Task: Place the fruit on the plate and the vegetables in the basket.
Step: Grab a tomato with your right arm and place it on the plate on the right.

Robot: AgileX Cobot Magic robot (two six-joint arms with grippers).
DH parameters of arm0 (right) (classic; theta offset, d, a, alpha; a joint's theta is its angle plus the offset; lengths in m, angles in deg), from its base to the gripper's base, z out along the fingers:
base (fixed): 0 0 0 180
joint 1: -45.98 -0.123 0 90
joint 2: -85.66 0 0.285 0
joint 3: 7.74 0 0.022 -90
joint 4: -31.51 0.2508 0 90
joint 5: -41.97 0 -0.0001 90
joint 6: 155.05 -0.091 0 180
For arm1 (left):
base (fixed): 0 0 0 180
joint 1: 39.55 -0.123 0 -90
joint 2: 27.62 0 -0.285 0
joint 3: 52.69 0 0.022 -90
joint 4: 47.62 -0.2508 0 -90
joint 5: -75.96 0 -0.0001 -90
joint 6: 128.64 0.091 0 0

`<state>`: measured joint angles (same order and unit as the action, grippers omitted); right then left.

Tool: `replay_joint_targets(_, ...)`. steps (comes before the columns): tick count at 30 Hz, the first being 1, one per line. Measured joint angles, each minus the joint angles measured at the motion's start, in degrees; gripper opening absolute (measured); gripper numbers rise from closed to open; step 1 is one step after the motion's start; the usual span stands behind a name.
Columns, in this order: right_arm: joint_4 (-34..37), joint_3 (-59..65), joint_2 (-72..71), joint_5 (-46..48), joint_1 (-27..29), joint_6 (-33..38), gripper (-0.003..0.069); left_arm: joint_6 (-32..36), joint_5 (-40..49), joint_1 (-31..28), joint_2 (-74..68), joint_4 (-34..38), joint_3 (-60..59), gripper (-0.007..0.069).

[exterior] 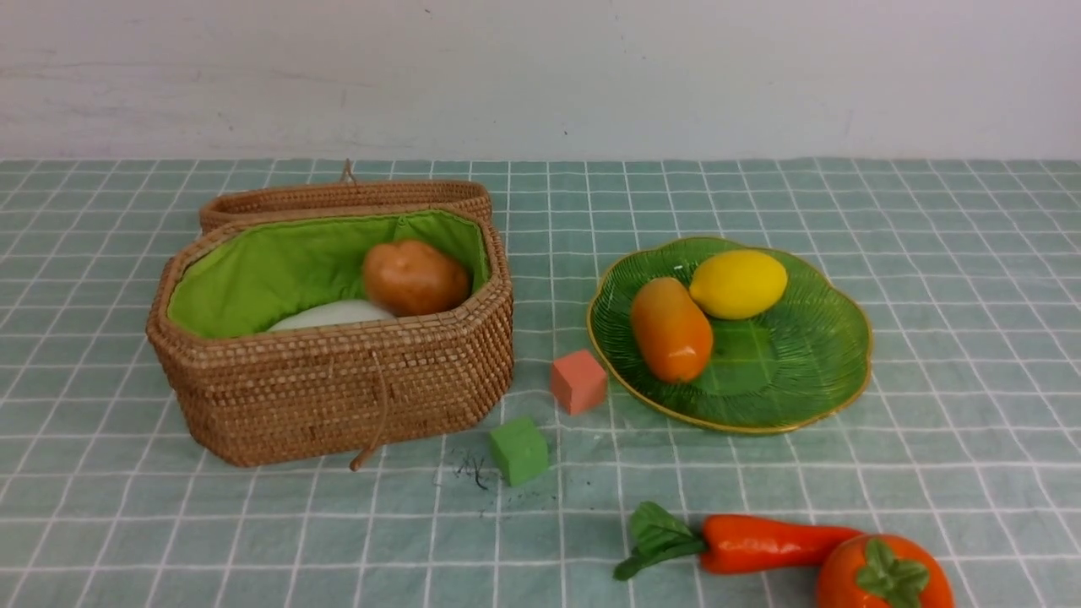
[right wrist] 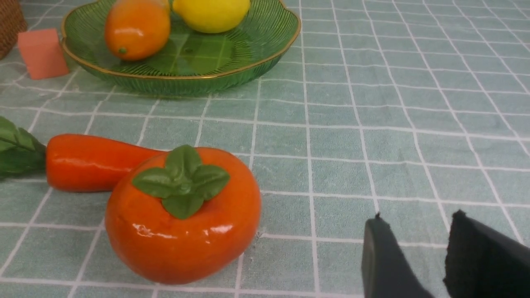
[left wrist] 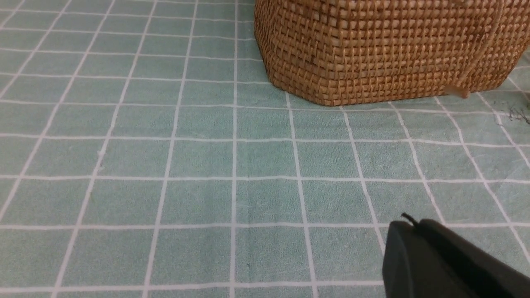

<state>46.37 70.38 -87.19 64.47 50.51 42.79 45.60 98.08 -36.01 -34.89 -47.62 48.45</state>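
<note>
What the next move turns on is that the two things not yet sorted lie together at the lower right of the front view, on the right arm's side. There the persimmon (exterior: 882, 574) sits upright, leafy cap up and cut by the frame's bottom edge. The carrot (exterior: 768, 545) lies flat just beside it, its long axis running across the frame, leaves toward the lower middle and pointed end against the persimmon, which it appears to touch. The right wrist view shows the persimmon close by, with the right gripper (right wrist: 416, 219) low over the surface (exterior: 929, 253) a little to one side of it, released, its jaws parted around nothing. The left gripper (left wrist: 414, 231) is clenched and empty, and its camera takes in only bare cloth and the wall of the basket (exterior: 338, 388), so the right arm looks the nearer one for either piece. The persimmon probably comes first, since it blocks the carrot's tip. The plate (exterior: 844, 397), right of centre, already carries the mango (exterior: 671, 329) and the lemon (exterior: 739, 284). The basket at the left holds the potato (exterior: 415, 277) and the radish (exterior: 334, 315).
</note>
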Motion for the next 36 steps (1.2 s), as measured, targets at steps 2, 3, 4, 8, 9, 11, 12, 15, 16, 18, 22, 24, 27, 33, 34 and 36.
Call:
replay_joint_targets(2, -0.18, 0.0, 0.0, 0.0, 0.0, 0.0, 0.0241, 0.0, 0.0, 0.0, 0.0, 0.0, 0.0, -0.0005)
replay_joint_targets(3, -0.18, 0.0, 0.0, 0.0, 0.0, 0.0, 0.0241, 0.0, 0.0, 0.0, 0.0, 0.0, 0.0, -0.0005)
replay_joint_targets(4, -0.18, 0.0, 0.0, 0.0, 0.0, 0.0, 0.0241, 0.0, 0.0, 0.0, 0.0, 0.0, 0.0, -0.0004)
replay_joint_targets(8, -3.44, 0.0, 0.0, 0.0, 0.0, 1.49, 0.0241, 0.0, 0.0, 0.0, 0.0, 0.0, 0.0, -0.0002)
replay_joint_targets(9, -4.3, 0.0, 0.0, 0.0, 0.0, 1.71, 0.0241, 0.0, 0.0, 0.0, 0.0, 0.0, 0.0, -0.0001)
replay_joint_targets(11, -6.33, 0.0, 0.0, -0.15, 0.0, 2.01, 0.0241, 0.0, 0.0, 0.0, 0.0, 0.0, 0.0, 0.0)
replay_joint_targets(12, -6.59, 0.0, 0.0, -0.15, 0.0, 2.08, 0.0241, 0.0, 0.0, 0.0, 0.0, 0.0, 0.0, 0.0)
replay_joint_targets(15, -7.3, 0.0, 0.0, -0.15, 0.0, 2.28, 0.0241, 0.0, 0.0, 0.0, 0.0, 0.0, 0.0, 0.0006)
replay_joint_targets(16, -7.36, 0.0, 0.0, -0.15, 0.0, 2.35, 0.0241, 0.0, 0.0, 0.0, 0.0, 0.0, 0.0, 0.0007)
replay_joint_targets(18, -7.45, 0.0, 0.0, -0.2, 0.0, 2.35, 0.0241, 0.0, 0.0, 0.0, 0.0, 0.0, 0.0, 0.0008)
replay_joint_targets(22, -6.98, 0.41, 0.0, -2.83, 0.0, 2.4, 0.0241, 0.0, 0.0, 0.0, 0.0, 0.0, 0.0, 0.0014)
replay_joint_targets(24, -6.18, 0.59, 0.0, -7.21, 0.0, 2.01, 0.0241, 0.0, 0.0, 0.0, 0.0, 0.0, 0.0, 0.0015)
replay_joint_targets(27, -5.23, 0.59, 0.0, -15.31, 0.0, 1.73, 0.0241, 0.0, 0.0, 0.0, 0.0, 0.0, 0.0, 0.0015)
replay_joint_targets(33, -5.08, 0.59, 0.0, -22.51, 0.0, 1.67, 0.0241, 0.0, 0.0, 0.0, 0.0, 0.0, 0.0, 0.0017)
replay_joint_targets(34, -4.95, 0.59, 0.0, -23.19, 0.0, 1.61, 0.0241, 0.0, 0.0, 0.0, 0.0, 0.0, 0.0, 0.0017)
replay_joint_targets(36, -4.38, 0.59, 0.0, -23.46, 0.0, 1.16, 0.0241, 0.0, 0.0, 0.0, 0.0, 0.0, 0.0, 0.0017)
